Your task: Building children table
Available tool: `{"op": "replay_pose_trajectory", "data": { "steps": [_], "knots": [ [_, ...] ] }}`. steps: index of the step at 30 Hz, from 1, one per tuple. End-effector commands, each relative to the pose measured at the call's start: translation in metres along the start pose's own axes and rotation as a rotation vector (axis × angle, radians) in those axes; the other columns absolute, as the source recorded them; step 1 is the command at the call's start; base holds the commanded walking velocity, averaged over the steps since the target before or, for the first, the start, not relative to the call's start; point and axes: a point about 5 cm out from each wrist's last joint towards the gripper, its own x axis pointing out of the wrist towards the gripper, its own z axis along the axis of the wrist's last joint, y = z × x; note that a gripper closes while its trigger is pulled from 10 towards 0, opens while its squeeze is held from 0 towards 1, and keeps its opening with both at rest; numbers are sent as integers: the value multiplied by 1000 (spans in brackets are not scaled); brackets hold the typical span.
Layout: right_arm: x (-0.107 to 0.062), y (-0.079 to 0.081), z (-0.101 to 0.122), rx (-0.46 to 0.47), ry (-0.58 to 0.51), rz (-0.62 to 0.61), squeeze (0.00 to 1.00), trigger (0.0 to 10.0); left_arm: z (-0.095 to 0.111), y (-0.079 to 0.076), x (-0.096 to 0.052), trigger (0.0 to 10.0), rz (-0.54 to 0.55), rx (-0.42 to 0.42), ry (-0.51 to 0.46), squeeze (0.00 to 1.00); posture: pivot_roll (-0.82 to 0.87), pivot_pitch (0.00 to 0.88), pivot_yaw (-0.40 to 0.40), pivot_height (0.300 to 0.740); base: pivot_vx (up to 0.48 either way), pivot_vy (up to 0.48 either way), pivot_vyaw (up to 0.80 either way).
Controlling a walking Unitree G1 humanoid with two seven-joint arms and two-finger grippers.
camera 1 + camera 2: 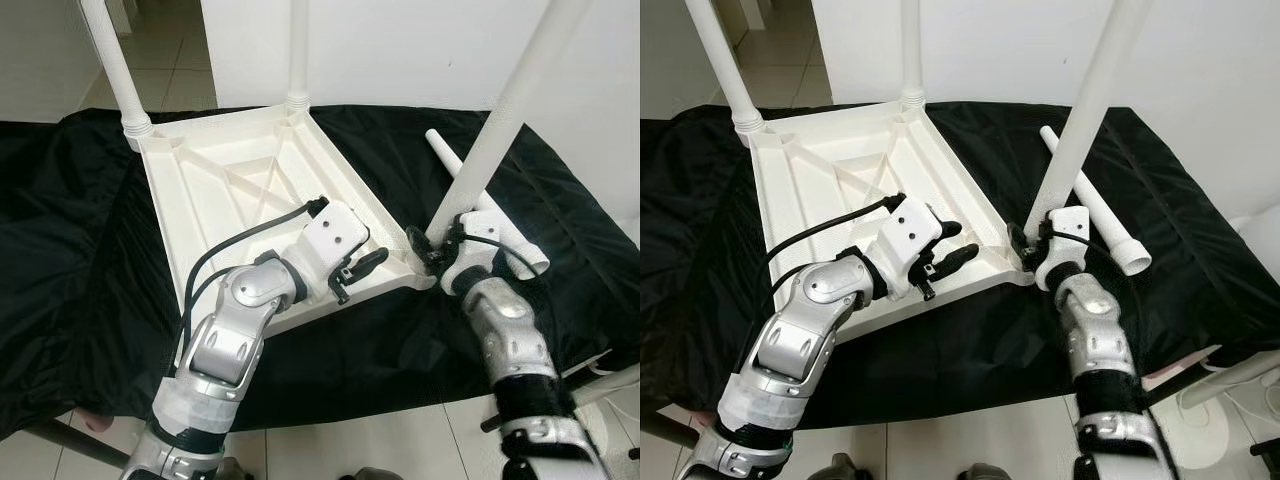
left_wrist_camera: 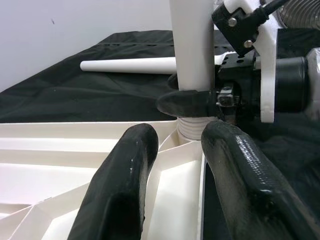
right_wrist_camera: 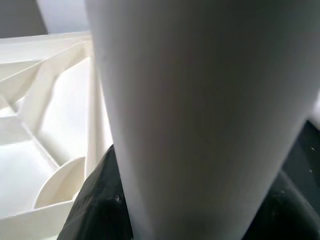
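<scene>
An upside-down white plastic table top (image 1: 230, 190) lies on a black cloth. Two white legs (image 1: 115, 60) (image 1: 298, 50) stand in its far corners. A third leg (image 1: 500, 120) stands tilted in the near right corner socket, and my right gripper (image 1: 435, 250) is shut around its base. In the right wrist view this leg (image 3: 190, 100) sits between the dark fingers. My left gripper (image 1: 355, 272) hovers open over the top's near right rim, pointing at that socket, with nothing between its fingers (image 2: 125, 180). A fourth leg (image 1: 1105, 220) lies loose on the cloth to the right.
The black cloth (image 1: 80, 250) covers a low surface whose front edge runs just before my arms, with tiled floor (image 1: 380, 440) below. A white wall (image 1: 400, 50) rises close behind. A white object (image 1: 610, 365) pokes out at the right edge.
</scene>
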Motion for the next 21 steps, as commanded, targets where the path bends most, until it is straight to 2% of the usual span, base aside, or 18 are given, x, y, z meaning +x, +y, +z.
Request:
{"op": "replay_pose_trajectory", "data": {
  "steps": [1,3,5,6,7,8,13,14,15,21],
  "knots": [
    [-5,4,-22,22,109,-54,0,10000,-1,4,-1,10000,119,9,10,0,-85,0,-23,740,0,0,0],
    [-11,11,-19,45,88,-301,0,10000,-1,5,-2,10000,124,14,13,0,-79,0,-26,740,0,0,0],
    [-11,11,-19,45,88,-301,0,10000,-1,5,-2,10000,124,14,13,0,-79,0,-26,740,0,0,0],
    [-14,14,-18,59,79,-383,0,10000,-1,5,-2,10000,125,15,14,0,-79,0,-26,740,0,0,0],
    [-14,14,-18,59,79,-383,0,10000,-1,5,-2,10000,125,15,14,0,-79,0,-26,740,0,0,0],
    [-16,20,-16,79,66,-424,0,10000,-1,5,-2,10000,127,15,15,0,-79,0,-24,740,0,0,0],
    [-18,25,-12,80,48,-432,0,10000,-1,5,-2,10000,127,16,15,0,-84,0,-21,740,0,0,0],
    [-19,24,-9,82,32,-430,67,10000,-1,5,-2,10000,126,17,16,0,-84,0,-21,740,0,0,0],
    [-20,23,-7,93,19,-419,1000,10000,-1,5,-2,10000,126,18,17,0,-83,0,-22,740,0,0,0],
    [-27,26,-2,119,-20,-362,1000,10000,-2,6,-3,10000,136,24,22,0,-81,0,-24,740,0,0,0]
  ]
}}
